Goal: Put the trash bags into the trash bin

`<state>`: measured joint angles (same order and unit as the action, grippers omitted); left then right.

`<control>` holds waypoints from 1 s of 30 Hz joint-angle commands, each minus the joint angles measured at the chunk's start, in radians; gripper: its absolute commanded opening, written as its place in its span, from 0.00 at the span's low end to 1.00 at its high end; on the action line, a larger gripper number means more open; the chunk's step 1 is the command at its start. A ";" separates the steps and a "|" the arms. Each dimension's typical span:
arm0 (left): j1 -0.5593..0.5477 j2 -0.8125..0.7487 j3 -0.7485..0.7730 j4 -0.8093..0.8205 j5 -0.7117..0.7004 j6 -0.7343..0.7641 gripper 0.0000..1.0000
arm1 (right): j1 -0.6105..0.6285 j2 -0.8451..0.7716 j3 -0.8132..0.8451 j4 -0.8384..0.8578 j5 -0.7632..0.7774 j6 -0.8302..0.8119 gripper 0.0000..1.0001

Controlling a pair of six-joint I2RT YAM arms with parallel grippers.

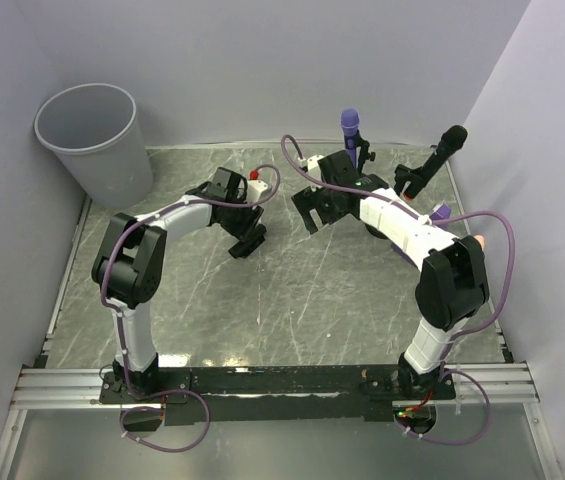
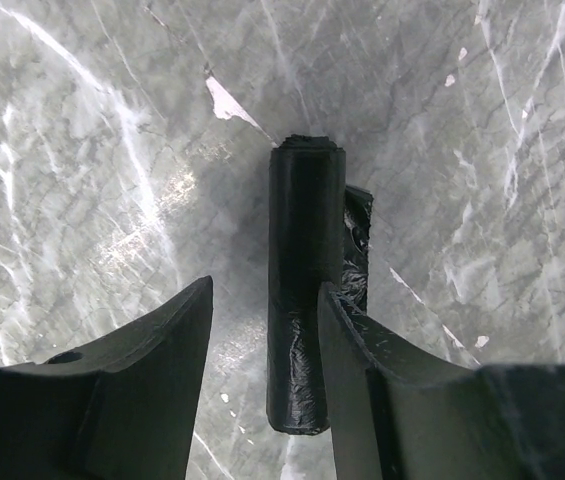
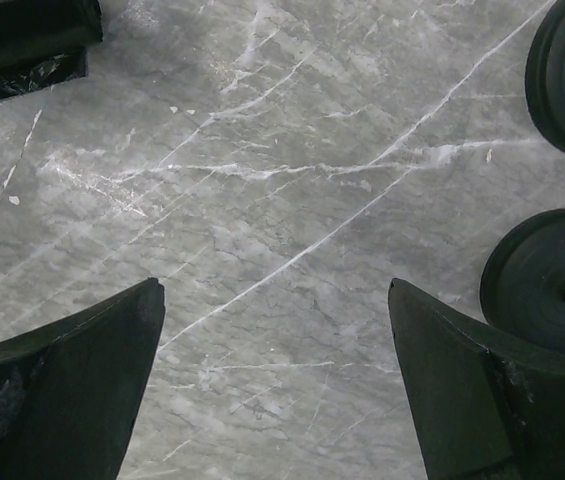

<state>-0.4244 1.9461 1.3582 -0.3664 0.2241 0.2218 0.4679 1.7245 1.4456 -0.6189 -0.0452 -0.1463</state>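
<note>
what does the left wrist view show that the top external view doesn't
Only the left wrist: no object. Only the top external: the grey trash bin in the far left corner, the right arm, a purple microphone and a black microphone. Both: the marbled table, the left end effector and a black roll of trash bags lying at its fingers.

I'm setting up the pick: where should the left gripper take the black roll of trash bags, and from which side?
Across the middle of the roll, straight down from above: it lies flat on the table, a slim cylinder, narrow across its two long sides.
</note>
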 commanded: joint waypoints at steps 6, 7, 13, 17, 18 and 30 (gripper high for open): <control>-0.033 0.036 0.015 -0.022 -0.003 0.076 0.54 | -0.012 -0.034 0.006 0.024 -0.031 0.014 0.99; -0.036 0.045 0.012 -0.025 -0.011 0.080 0.54 | -0.012 -0.032 0.001 0.025 -0.036 0.017 0.99; -0.042 0.051 -0.002 -0.006 -0.062 0.038 0.37 | -0.017 -0.037 -0.011 0.039 -0.022 0.027 0.99; -0.008 0.051 0.067 -0.069 0.068 -0.076 0.26 | -0.070 -0.031 0.016 -0.017 -0.199 0.007 0.99; 0.007 0.047 0.077 -0.074 0.148 -0.117 0.25 | -0.093 -0.025 0.031 -0.045 -0.272 0.002 0.99; 0.130 -0.114 -0.212 0.622 0.854 -0.830 0.26 | -0.137 0.151 0.104 0.011 -0.930 0.121 0.98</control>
<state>-0.3016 1.9373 1.2427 -0.1066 0.8806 -0.3317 0.3210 1.7988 1.4937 -0.6952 -0.6727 -0.1505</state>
